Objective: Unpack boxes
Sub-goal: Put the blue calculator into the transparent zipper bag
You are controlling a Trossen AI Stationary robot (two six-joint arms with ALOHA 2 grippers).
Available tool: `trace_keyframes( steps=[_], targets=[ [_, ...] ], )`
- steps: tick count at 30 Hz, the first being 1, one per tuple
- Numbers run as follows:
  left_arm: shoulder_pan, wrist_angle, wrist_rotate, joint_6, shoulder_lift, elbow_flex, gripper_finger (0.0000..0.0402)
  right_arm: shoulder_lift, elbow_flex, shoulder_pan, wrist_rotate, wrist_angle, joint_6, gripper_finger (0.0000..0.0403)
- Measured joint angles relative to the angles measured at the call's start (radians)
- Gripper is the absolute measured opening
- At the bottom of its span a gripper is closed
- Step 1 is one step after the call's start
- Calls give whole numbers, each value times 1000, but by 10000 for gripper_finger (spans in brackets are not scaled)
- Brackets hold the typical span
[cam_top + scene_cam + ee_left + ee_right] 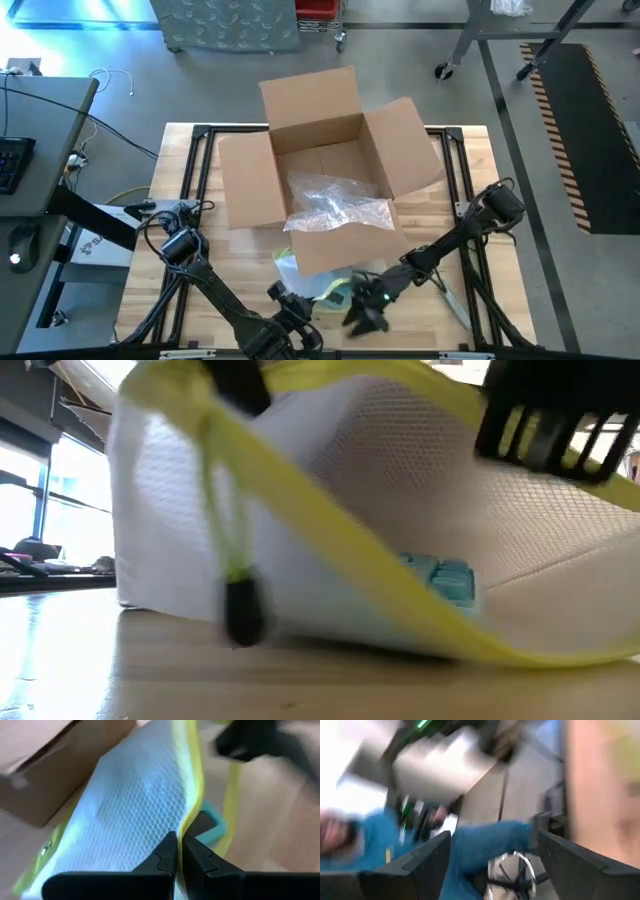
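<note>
The brown cardboard box (320, 165) stands open at the table's middle with crinkly clear film (335, 205) inside. In front of it, near the table's front edge, is a clear mesh sleeve (325, 290) with a yellow zipper edge, something teal (440, 575) inside it and its black zipper pull (243, 610) hanging down. My left gripper (290, 300) is shut on the sleeve. My right gripper (365, 315) is just right of the sleeve, open, with nothing between its fingers (425, 865). My left gripper pinches the sleeve's yellow zipper edge (186, 822) between its two fingers. They come slanting down from the table's near side. The sleeve stands tilted, its lower edge (300, 635) resting on the table.
The box's near flap (45, 775) hangs close behind the sleeve. A desk with a keyboard (15, 160) stands left of the table. In the right wrist view a person in blue (470, 845) shows in the room beyond the table.
</note>
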Motion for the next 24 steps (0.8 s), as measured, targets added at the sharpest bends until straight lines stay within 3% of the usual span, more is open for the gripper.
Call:
trace_keyframes(
  steps=[3, 7, 10, 17, 21, 24],
  targets=[
    [-6, -59, 32, -59, 0, 0, 0, -2, 33, 49, -62, -10, -187, 279],
    [-13, -108, 83, -111, 0, 0, 0, -28, 111, 104, -14, -143, -332, 279],
    [-19, -120, 115, -127, 0, 0, 0, -88, 185, 146, 129, -407, -415, 279],
    [-19, -103, 200, -136, 0, 0, 0, -203, 340, 238, 645, -1091, -506, 279],
    [-20, -102, 203, -136, 0, 0, 0, -207, 335, 272, 762, -1210, -468, 279],
    [-20, -104, 201, -130, 0, 0, 0, -198, 307, 300, 767, -1219, -449, 279]
  ],
)
